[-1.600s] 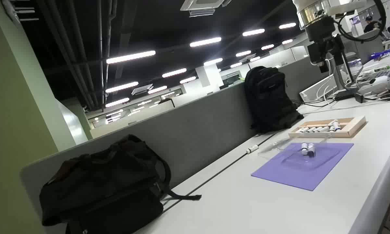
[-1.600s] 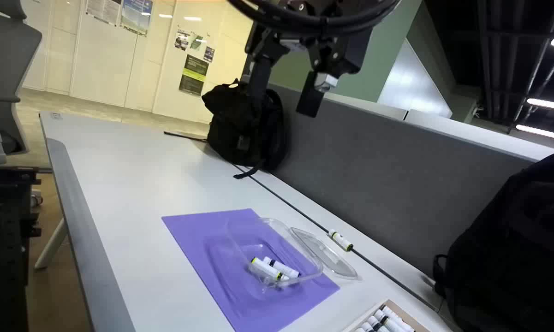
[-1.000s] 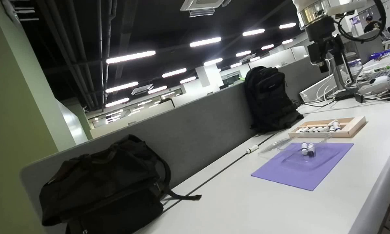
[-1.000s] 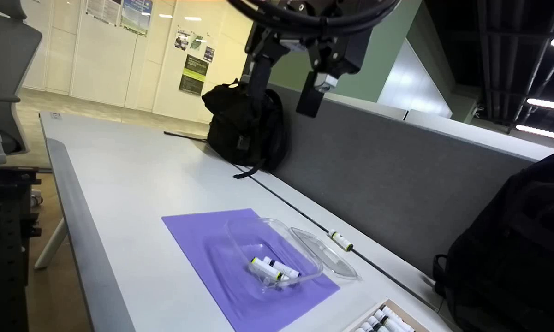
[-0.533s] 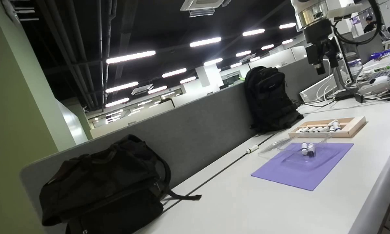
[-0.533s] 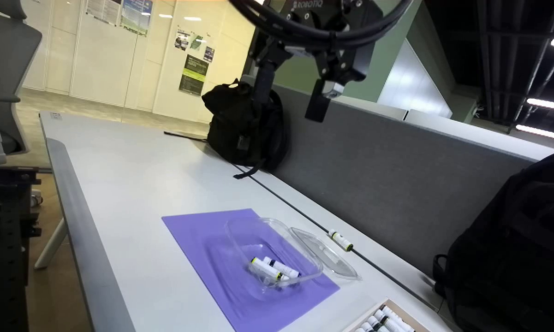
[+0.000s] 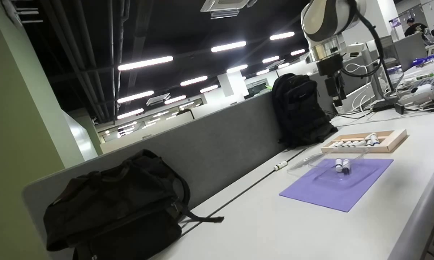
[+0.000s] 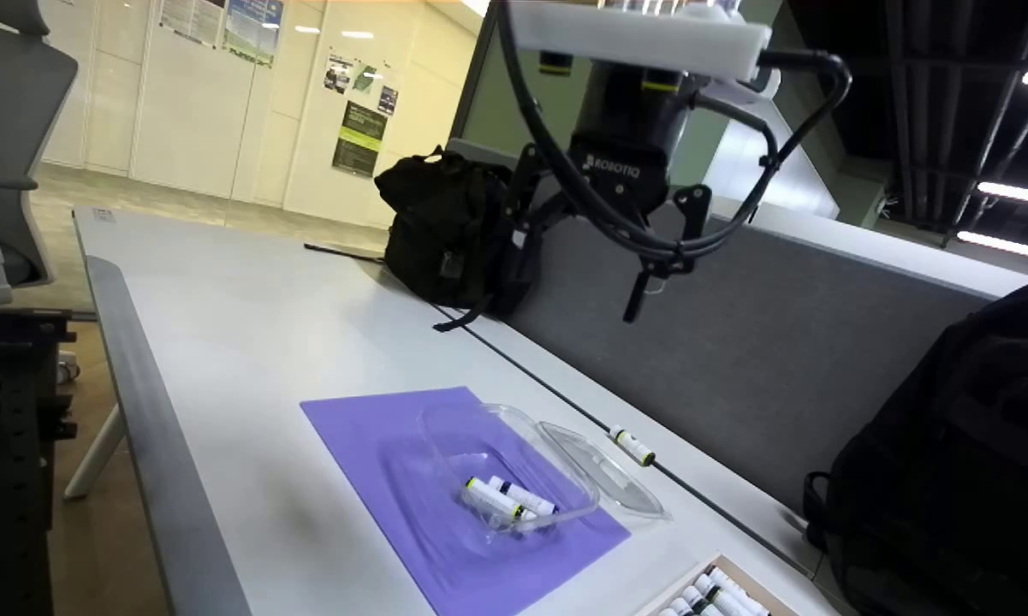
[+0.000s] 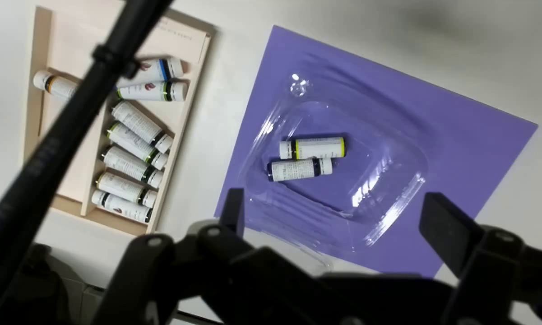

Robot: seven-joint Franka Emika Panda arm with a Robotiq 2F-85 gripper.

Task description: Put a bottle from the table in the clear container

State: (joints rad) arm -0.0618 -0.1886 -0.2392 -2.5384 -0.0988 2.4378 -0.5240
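While the gripper [image 9: 336, 216] has its fingers [image 9: 449, 232] splayed wide, low in the wrist view, the round-cornered clear-plastic container [image 9: 392, 223] cradles two bottles [image 9: 319, 148] mid-frame; another bottle [image 8: 632, 446] lies on the smooth table [image 8: 248, 325], lower right in an exterior view

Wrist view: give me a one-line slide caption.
Looking down past an open claw at two bottles in a clear container on a purple mat, beside a wooden tray of more bottles.
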